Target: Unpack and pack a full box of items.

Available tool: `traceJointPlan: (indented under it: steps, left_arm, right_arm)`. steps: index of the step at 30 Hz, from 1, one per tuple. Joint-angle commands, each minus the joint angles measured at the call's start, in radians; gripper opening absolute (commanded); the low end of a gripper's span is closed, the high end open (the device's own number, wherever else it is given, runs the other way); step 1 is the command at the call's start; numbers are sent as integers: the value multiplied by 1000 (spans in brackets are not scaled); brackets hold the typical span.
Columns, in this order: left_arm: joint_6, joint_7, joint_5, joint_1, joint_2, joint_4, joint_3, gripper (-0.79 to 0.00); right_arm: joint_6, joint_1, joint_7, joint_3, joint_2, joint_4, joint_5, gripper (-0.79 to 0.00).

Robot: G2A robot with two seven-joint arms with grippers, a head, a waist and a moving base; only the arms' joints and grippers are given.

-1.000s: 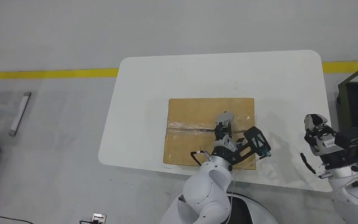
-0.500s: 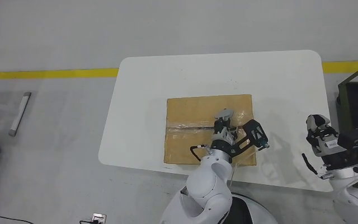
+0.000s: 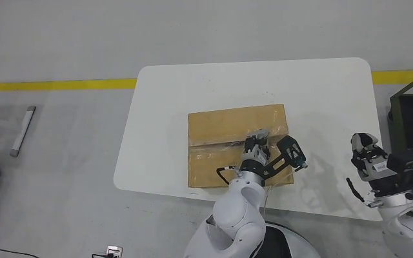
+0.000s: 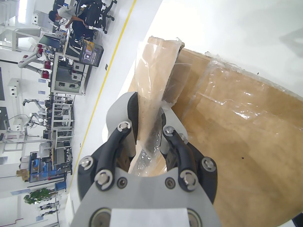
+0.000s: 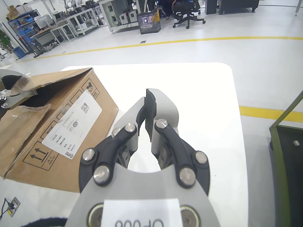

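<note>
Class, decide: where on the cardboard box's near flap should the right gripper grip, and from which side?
Probably the near flap's free taped edge by the centre seam, right gripper entering from the box's right end: that edge lies loose over the gap.

Bright, even light is washing out the white table [image 4: 225, 12]. Glare is glinting off clear tape [image 4: 238, 109] on the box [image 4: 251, 166].

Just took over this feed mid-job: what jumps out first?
The cardboard box at the middle of the white table, with the left gripper shut on its taped flap, which stands tilted up. The right gripper hangs shut and empty off to the box's side.
</note>
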Motion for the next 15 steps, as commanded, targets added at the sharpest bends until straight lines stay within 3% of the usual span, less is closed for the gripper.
traceJointPlan:
  steps: [1, 7, 9, 13, 15]
  left_arm:
    - [1, 3, 9, 4, 0, -7, -1, -613]
    - [-5, 12, 38, 28, -1, -36, 5, -551]
    - [-5, 16, 46, 38, 0, -42, 3, -477]
    - [7, 25, 59, 49, 0, -48, -4, -434]
    - [9, 30, 62, 52, -1, -49, -6, -462]
  right_arm:
    - [0, -1, -1, -1, -1, -2, 0, -785]
    - [-7, -4, -1, -6, -2, -5, -9, -785]
    - [-8, -5, -2, -8, -2, -6, -13, -785]
    - [-12, -7, -4, -11, -3, -10, -19, -785]
    - [-12, -7, -5, -10, -3, -10, -20, -785]
